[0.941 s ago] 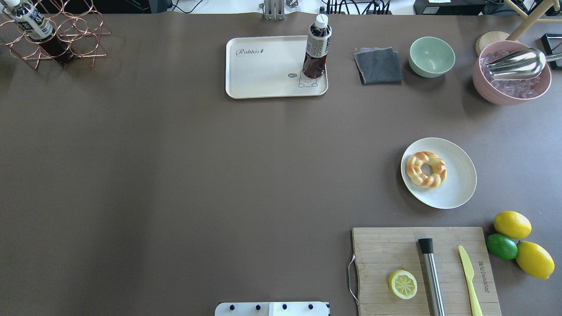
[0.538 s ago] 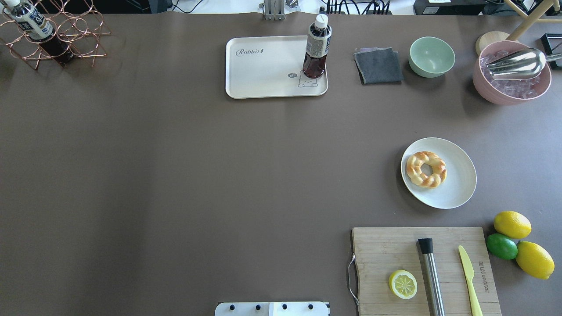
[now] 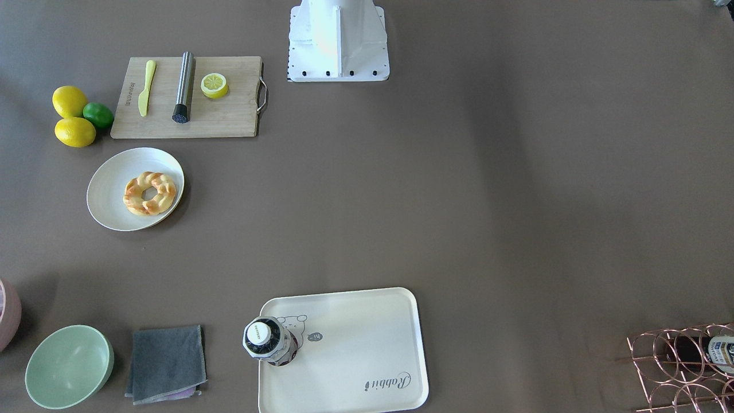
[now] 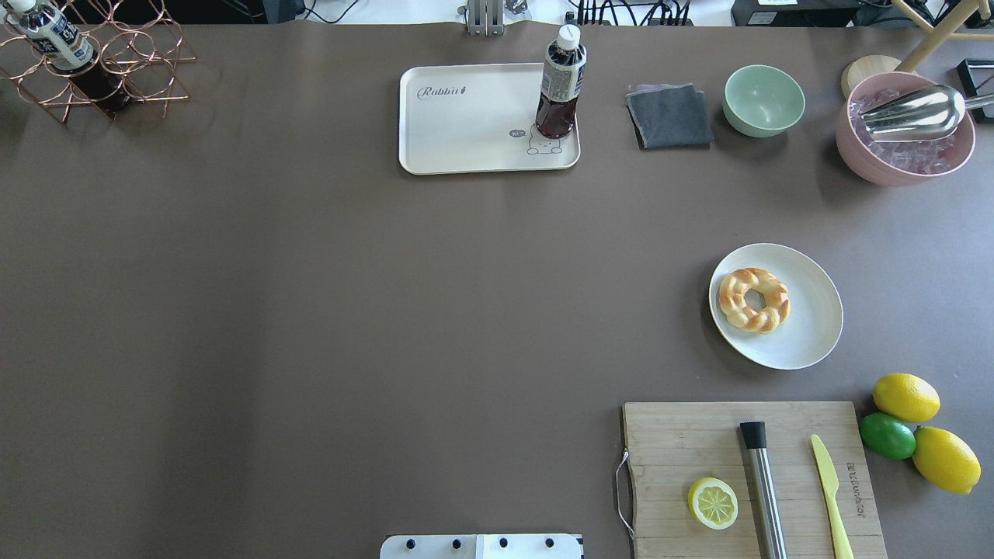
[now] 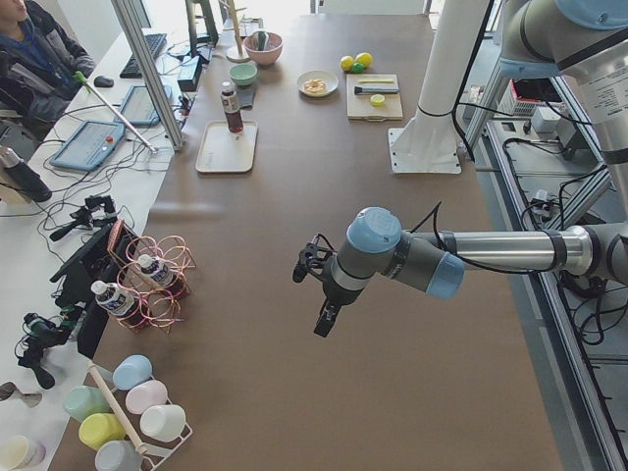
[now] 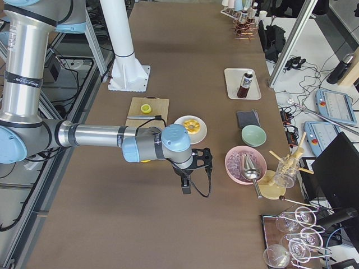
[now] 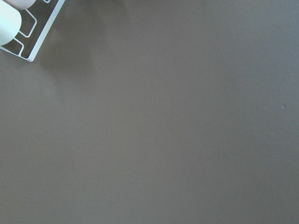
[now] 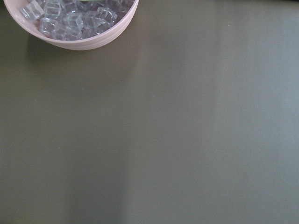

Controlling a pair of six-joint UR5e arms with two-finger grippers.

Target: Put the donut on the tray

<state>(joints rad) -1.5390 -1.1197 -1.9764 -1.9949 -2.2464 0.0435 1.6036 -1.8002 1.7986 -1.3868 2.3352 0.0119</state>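
Where the donut (image 4: pixel 753 300) lies: flat on the round white plate (image 4: pixel 815 326), toward its left part in the overhead view, well apart from the tray.
Tray (image 4: pixel 466 124): cream, at the table's far edge, with a dark drink bottle (image 4: pixel 561 85) upright on its right end.
Left gripper (image 5: pixel 322 322): hangs above bare brown table (image 4: pixel 311 310); jaw state cannot be told from the side view.
Right gripper (image 6: pixel 185 188): hangs above bare table near the pink ice bowl (image 6: pixel 245 164); jaw state cannot be told.
Beside the plate: wooden cutting board (image 4: pixel 683 450) carrying a lemon half (image 4: pixel 713 503).
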